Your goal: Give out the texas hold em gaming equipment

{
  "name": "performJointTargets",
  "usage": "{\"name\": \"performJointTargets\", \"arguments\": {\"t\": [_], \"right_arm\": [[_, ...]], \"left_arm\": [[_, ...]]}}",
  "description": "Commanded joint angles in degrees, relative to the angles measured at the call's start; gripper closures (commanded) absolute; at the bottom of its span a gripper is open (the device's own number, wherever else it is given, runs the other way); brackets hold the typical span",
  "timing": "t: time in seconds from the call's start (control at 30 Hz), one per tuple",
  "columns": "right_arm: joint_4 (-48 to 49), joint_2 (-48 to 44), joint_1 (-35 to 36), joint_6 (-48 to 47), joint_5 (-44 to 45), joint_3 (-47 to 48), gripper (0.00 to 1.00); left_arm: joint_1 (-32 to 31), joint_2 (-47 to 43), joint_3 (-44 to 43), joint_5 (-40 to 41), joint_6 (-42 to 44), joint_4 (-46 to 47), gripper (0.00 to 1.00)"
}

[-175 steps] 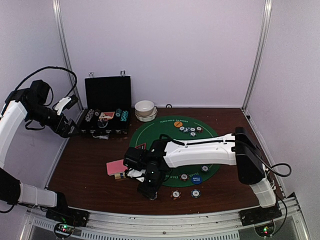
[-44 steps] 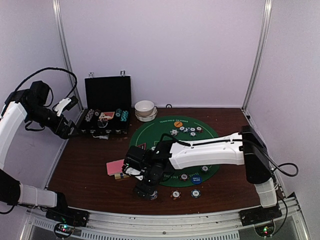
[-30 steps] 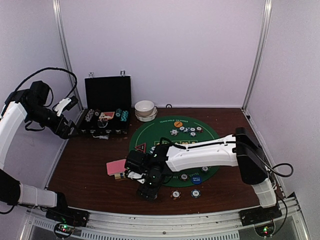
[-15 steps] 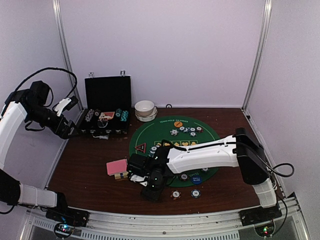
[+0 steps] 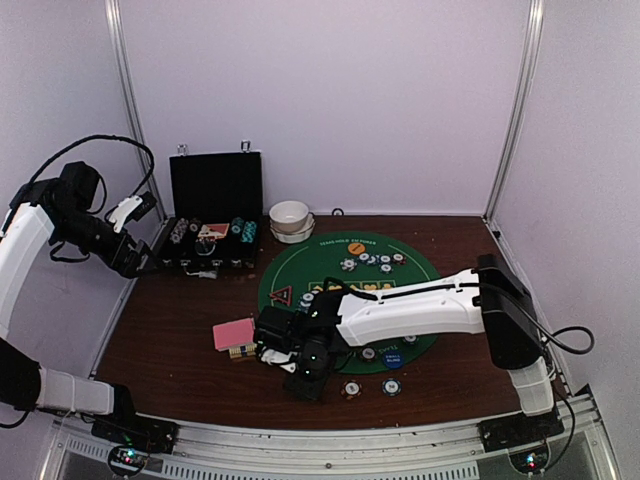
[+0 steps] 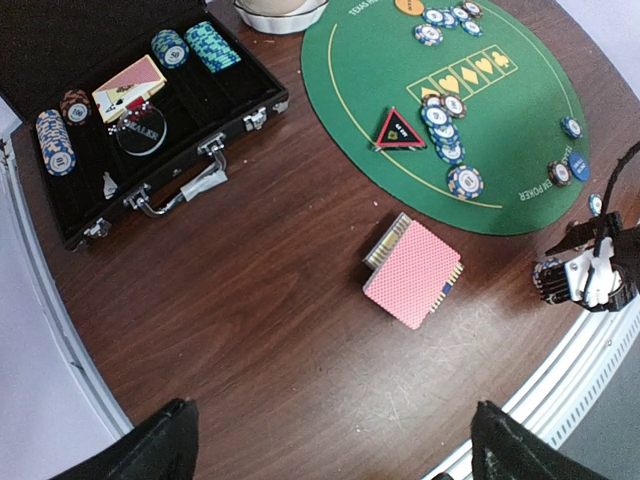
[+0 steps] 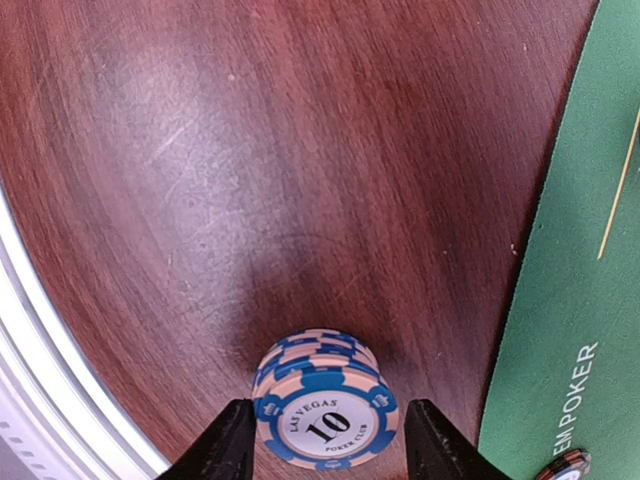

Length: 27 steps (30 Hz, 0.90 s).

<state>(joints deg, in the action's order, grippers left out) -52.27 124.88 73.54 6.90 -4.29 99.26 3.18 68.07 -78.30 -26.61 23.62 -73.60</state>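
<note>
Taking the green felt mat [image 6: 500, 120] as our landmark, the right gripper [image 7: 328, 440] is down on the bare wood just off the mat's near left edge. Its fingers [image 7: 232, 445] straddle a short stack of blue-and-cream poker chips [image 7: 327, 415] that sits flat on the table [image 6: 250, 330]. The gaps on both sides are so thin that we cannot tell whether the pads press on the stack. The table's metal front rail [image 7: 60, 380] runs close on the side away from the mat, so there is little room there.

Left of the mat, close beside its edge, the pink-backed card deck [image 6: 412, 273] lies on open wood, with bare table all around. Beyond it, at the far left, the open black case [image 6: 240, 100] holds more chips and cards.

On the mat's left part lies the red triangle [image 6: 398, 130], with chips just beside it. The blue disc [image 6: 578, 165] lies at the mat's near edge.

The left gripper [image 6: 335, 445] hangs high over the table, left of the mat. Its jaws are spread wide and hold nothing.
</note>
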Motion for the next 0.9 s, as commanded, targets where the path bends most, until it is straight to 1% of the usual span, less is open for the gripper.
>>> {"name": "performJointTargets", "arguments": {"t": [0.0,0.33,0.43,0.63,0.7,0.8,0.87], "right_arm": [[-0.9,-2.0,0.3,-0.1,0.9,0.7,0.50],[-1.4,-0.9,0.4,-0.3,0.7,1.1,0.51],[-1.4,-1.0,0.3,-0.4,0.8,1.4,0.58],[-1.7,-1.2,0.3,-0.1,1.2,1.5,0.80],[-2.1,-1.5,0.4,0.0,1.5,1.8,0.86],[-2.5,-2.1,0.2,0.2,1.7,2.3,0.92],[-2.7,-2.8,0.3,0.4,2.1,2.5,0.94]], "left_arm": [[0.4,-0.6,-0.5,-0.6,-0.4,0.0,0.02],[0.4,-0.9,-0.7,-0.4,-0.4,-0.1,0.02],[0.4,-0.9,-0.8,-0.3,-0.4,-0.2,0.03],[0.4,-1.0,-0.9,-0.2,-0.3,-0.3,0.02],[0.4,-1.1,-0.9,-0.2,-0.3,-0.3,0.02],[0.4,-1.1,-1.0,-0.1,-0.2,-0.3,0.02],[0.4,-1.0,-1.1,-0.2,-0.2,-0.4,0.02]]}}
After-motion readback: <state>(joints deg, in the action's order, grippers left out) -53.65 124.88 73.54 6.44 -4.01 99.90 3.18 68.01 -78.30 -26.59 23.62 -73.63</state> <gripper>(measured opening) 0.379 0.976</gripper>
